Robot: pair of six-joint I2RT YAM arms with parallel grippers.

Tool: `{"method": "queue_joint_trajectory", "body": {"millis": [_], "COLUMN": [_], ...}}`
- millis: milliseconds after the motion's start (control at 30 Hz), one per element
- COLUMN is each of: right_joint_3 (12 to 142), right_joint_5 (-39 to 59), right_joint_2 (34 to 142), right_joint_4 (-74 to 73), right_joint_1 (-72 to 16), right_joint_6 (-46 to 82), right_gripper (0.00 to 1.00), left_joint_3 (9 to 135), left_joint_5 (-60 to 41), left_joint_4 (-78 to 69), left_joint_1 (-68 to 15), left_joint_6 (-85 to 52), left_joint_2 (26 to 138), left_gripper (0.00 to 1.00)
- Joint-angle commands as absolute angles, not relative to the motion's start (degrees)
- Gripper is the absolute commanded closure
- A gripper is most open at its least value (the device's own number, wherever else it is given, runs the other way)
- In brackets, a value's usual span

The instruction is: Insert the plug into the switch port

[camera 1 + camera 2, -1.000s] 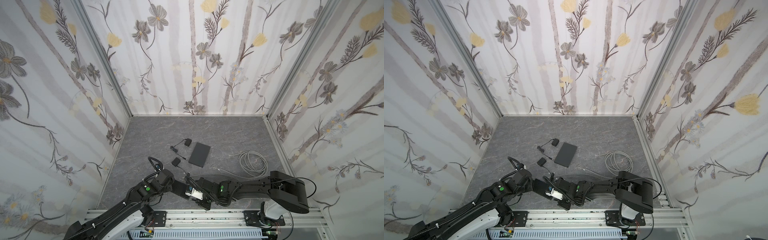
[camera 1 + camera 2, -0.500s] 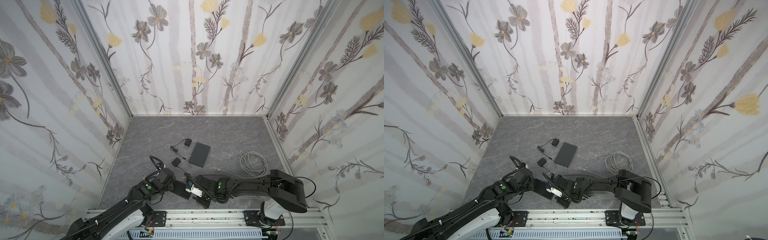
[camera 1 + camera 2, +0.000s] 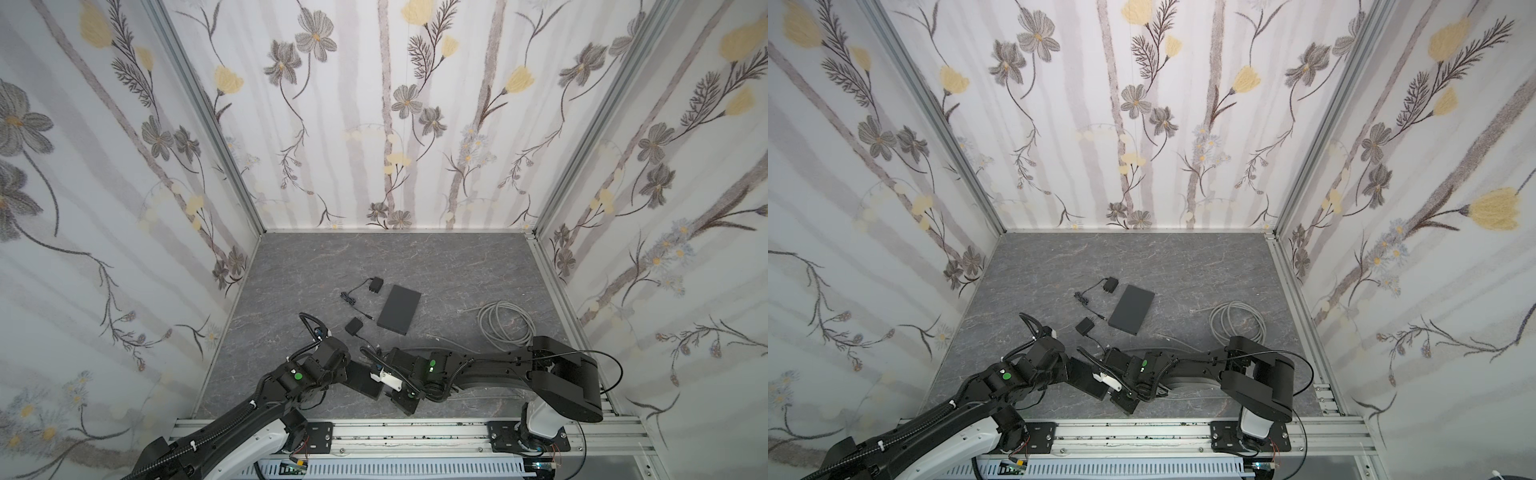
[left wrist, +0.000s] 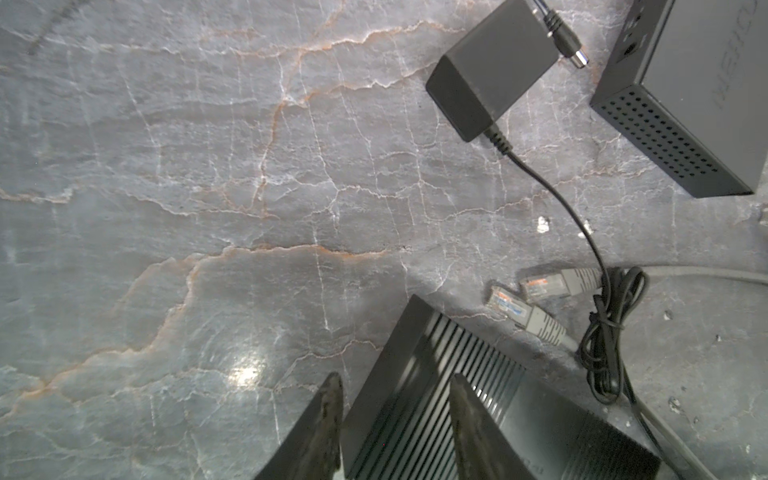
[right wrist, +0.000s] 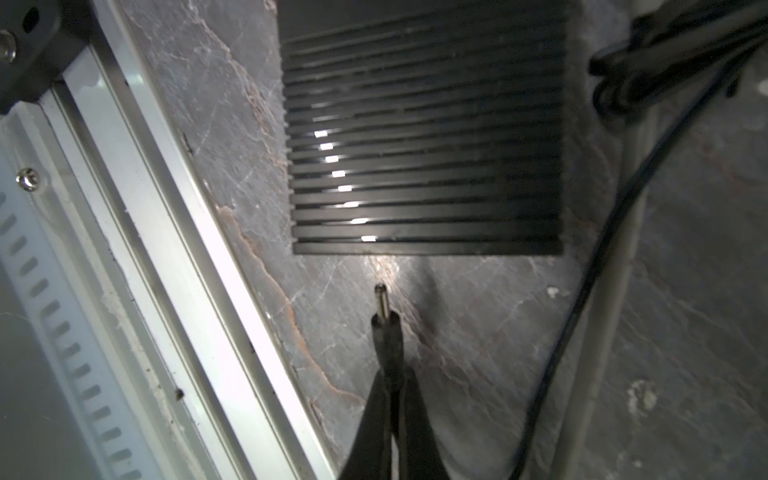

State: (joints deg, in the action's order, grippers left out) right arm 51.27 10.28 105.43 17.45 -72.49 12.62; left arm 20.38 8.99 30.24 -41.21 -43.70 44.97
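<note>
The plug (image 5: pixel 384 316), a thin barrel pin on a black cord, is pinched in the right gripper (image 5: pixel 392 376), whose jaws are closed tight on its sleeve. Its tip points at the near edge of the switch (image 5: pixel 424 145), a small gap between them, low over the table (image 5: pixel 478 332). The switch, black with a ribbed top, lies close to the front rail (image 5: pixel 166 232). The left gripper (image 4: pixel 399 419) is over its end, partly closed, one finger above the top and the other off the edge. Just beside it lie two network plugs (image 4: pixel 509 305) and a bundled cord (image 4: pixel 602 345). Farther out are an adapter (image 4: pixel 490 70) and a dark box (image 4: pixel 698 62). Pale lettering on the box's top is cut by the frame edge and cannot be read. A grey coil (image 3: pixel 505 322) lies well apart.
</note>
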Motion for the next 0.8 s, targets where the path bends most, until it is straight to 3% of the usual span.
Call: {"method": "queue_joint_trajectory", "body": {"millis": [0,767], "right_joint_3": [51.9,58.4], "right_joint_5": [10.3,6.1], "right_joint_2": [105.7,111.7], "right_joint_4": [16.7,24.9], "right_joint_1": [-72.6,-72.6], "right_joint_6": [13.6,17.0], "right_gripper": [1.0,1.0], "left_joint_3": [20.4,19.0], "left_joint_5": [9.3,7.8], "left_joint_4": [29.6,27.7], "left_joint_1": [-41.1,-41.1], "left_joint_6": [-43.7,-44.2], "left_joint_2": [44.9,45.0], "left_gripper": [0.56,0.56]}}
